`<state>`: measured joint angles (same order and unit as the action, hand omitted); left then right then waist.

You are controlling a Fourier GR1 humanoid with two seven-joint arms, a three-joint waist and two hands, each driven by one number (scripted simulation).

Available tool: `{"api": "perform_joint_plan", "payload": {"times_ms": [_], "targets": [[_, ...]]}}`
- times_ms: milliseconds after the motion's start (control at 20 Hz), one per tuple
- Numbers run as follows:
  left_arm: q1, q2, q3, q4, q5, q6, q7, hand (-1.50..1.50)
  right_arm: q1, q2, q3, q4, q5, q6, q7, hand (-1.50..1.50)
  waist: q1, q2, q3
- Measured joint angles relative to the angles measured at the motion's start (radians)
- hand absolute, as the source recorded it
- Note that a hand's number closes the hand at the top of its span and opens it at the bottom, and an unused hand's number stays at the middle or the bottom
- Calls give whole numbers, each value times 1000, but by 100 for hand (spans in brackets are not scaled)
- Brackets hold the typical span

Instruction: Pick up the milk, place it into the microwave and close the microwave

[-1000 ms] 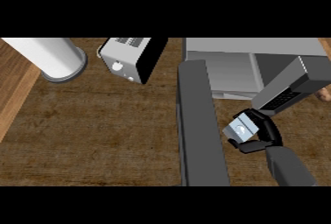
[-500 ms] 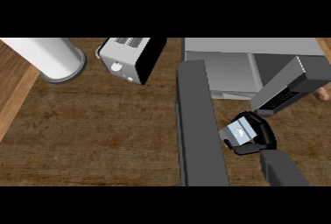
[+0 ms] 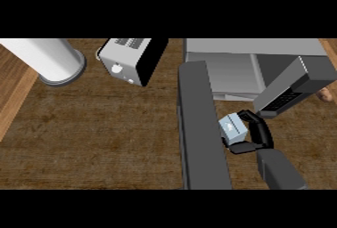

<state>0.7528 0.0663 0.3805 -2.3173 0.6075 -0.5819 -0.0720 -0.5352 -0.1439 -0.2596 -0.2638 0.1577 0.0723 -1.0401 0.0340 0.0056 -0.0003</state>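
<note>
Since 1 s ago, the milk (image 3: 232,127), enclosed by the curled right hand (image 3: 255,136), has been carried slightly toward the open microwave (image 3: 227,75), so insertion is judged imminent.

Right hand (image 3: 255,138) grips milk (image 3: 233,128) near open microwave (image 3: 232,71)
</note>
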Motion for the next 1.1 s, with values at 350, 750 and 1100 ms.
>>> {"api": "perform_joint_plan", "payload": {"times_ms": [350, 750, 1100], "targets": [[-23, 9, 18, 9, 42, 1, 24, -150, -114, -12, -19, 17, 0, -52, 32, 150, 1, 3, 2], [-55, 25, 29, 9, 64, 16, 52, -150, -267, -68, -35, 79, 8, -87, 122, 150, 21, 13, 4], [-104, 46, 26, 16, 79, 16, 60, -150, -370, -125, -38, 120, 22, -106, 207, 150, 49, 27, 5]]}}
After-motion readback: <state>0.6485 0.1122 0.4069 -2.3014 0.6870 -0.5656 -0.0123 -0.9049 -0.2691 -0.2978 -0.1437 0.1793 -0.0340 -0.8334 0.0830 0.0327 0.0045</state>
